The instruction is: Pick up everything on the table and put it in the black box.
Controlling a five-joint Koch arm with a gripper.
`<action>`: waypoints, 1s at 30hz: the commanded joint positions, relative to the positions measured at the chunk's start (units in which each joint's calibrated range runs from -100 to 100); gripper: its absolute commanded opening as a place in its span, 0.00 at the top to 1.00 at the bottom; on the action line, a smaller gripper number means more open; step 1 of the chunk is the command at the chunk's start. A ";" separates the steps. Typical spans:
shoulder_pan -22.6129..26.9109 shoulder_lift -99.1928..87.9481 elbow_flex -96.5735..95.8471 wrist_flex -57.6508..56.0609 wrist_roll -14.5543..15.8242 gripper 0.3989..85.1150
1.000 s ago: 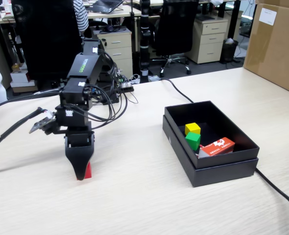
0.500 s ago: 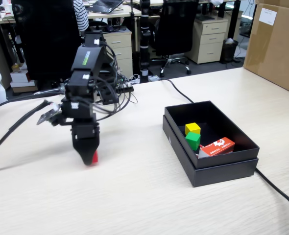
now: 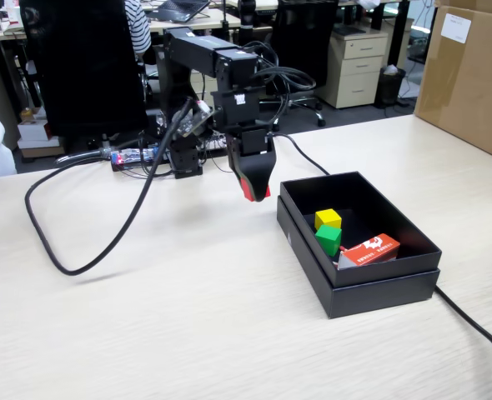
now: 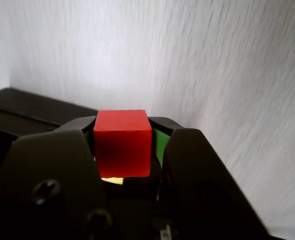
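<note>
While airborne, red cube (image 4: 122,142) clamped within end effector (image 3: 254,190).

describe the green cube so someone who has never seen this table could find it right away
On the pale wood table sits a shallow black box, open on top, at the right of the fixed view. Inside it, the green cube lies just in front of a yellow cube, left of an orange-and-white carton. It is the only green thing there.

My gripper (image 3: 253,193) clamps the red cube (image 4: 122,142) above the table (image 3: 188,317), just beside the black box (image 3: 379,287). Inside the box lie 2 cubes: the yellow cube (image 3: 328,218) and the green cube (image 3: 328,239), touching.
</note>
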 commanded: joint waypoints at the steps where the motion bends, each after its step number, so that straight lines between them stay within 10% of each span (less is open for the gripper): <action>1: 1.81 -3.97 5.79 -1.16 1.27 1.00; 24: 7.52 43.42 44.59 -1.07 3.32 0.99; 30: 7.47 43.99 41.42 -1.07 3.61 0.82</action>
